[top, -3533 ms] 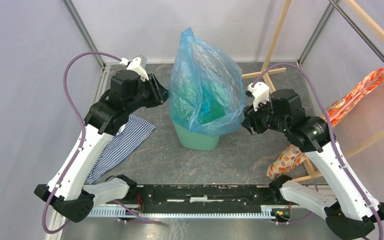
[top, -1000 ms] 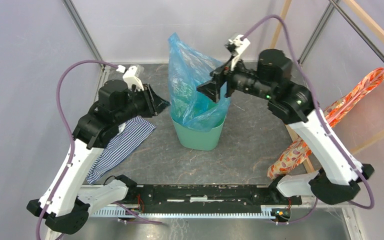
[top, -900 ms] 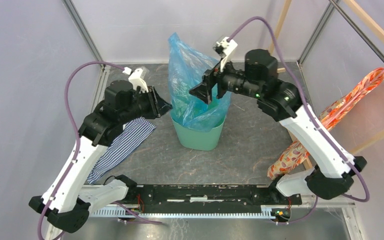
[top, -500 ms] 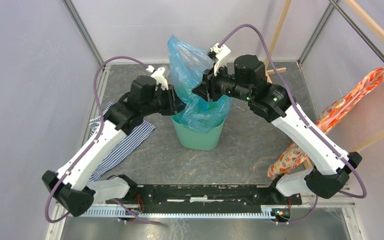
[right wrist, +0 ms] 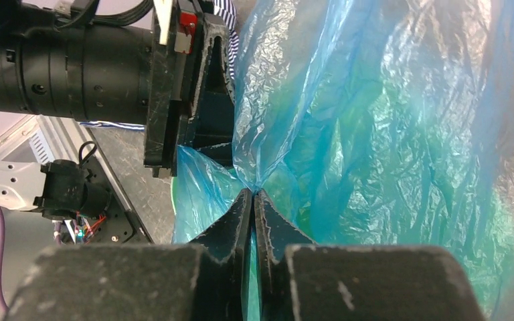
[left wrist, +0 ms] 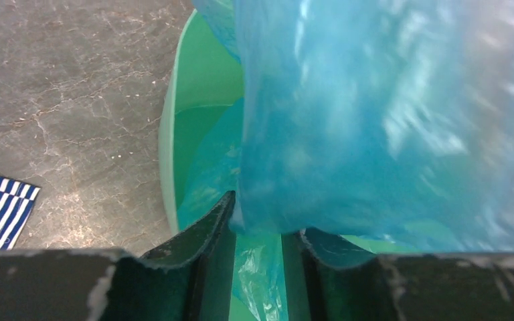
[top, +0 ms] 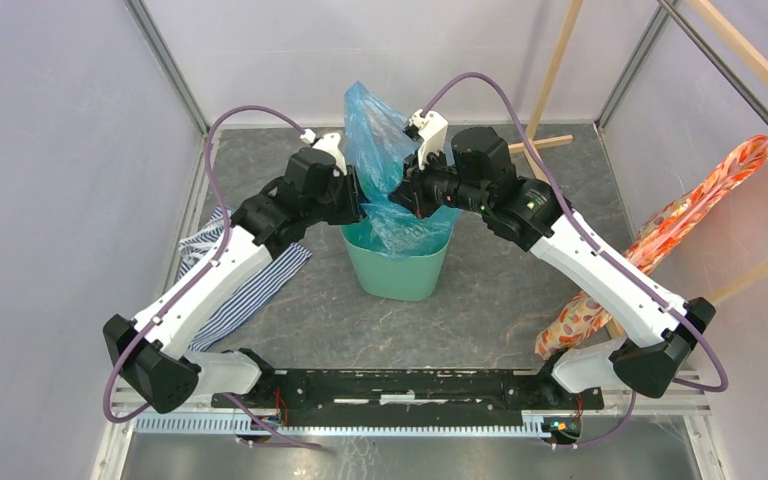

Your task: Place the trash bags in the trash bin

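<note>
From above, the mint-green bin (top: 400, 275) stands on the grey table (top: 460, 320), and the thin blue bag (top: 380, 130) has its lower part down in the bin's mouth while its upper part rises crumpled above the rim. The left arm (top: 210, 290) reaches the bag from the bin's left and the right arm (top: 580, 265) from its right, both meeting just over the rim. A striped cloth (top: 245, 290) lies left of the bin; an orange flowered fabric (top: 700, 210) hangs well to its right. In the left wrist view, the bag (left wrist: 375, 120) hangs over the bin (left wrist: 201, 87), more blue film lining the bin's inside. The left jaws stand a little apart, their fingers (left wrist: 194, 254) either side of a fold that fills the gap; whether they squeeze it I cannot tell. In the right wrist view, the right jaws are pressed together, the fingers (right wrist: 231, 231) pinching a gathered crease of the bag (right wrist: 388, 134) above the bin, with the left arm's black wrist (right wrist: 87, 73) close on the far side.
</note>
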`<action>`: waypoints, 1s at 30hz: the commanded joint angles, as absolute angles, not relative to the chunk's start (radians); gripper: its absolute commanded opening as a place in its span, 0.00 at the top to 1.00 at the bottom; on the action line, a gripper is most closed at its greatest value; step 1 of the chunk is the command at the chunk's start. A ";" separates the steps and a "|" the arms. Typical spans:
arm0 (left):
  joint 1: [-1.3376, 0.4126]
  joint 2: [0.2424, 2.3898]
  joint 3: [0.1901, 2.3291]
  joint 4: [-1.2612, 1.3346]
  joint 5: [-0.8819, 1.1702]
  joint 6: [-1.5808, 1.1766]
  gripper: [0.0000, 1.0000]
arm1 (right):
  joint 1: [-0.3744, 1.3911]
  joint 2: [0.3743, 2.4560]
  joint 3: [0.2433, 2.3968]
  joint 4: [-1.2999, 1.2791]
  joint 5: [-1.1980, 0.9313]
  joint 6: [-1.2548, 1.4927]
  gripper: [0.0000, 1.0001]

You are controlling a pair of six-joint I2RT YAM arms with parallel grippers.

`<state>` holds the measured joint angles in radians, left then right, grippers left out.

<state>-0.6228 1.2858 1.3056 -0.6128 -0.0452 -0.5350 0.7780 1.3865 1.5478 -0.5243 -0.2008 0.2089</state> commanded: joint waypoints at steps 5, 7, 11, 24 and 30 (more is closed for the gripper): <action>-0.624 1.141 1.386 -0.703 -0.099 -0.543 0.58 | 0.789 1.362 1.589 -0.465 -0.206 0.203 0.92; -0.624 1.109 1.397 -0.735 -0.111 -0.543 0.57 | 0.793 1.370 1.605 -0.466 -0.209 0.204 0.93; -0.624 1.061 1.428 -0.798 -0.160 -0.548 0.57 | 0.805 1.388 1.646 -0.469 -0.214 0.207 0.93; -0.613 1.090 1.664 -0.818 -0.246 -0.639 0.35 | 0.930 1.534 1.793 -0.452 -0.192 0.237 0.94; -0.568 1.155 1.718 -0.844 -0.225 -0.599 0.28 | 1.012 1.572 1.782 -0.442 -0.152 0.229 0.90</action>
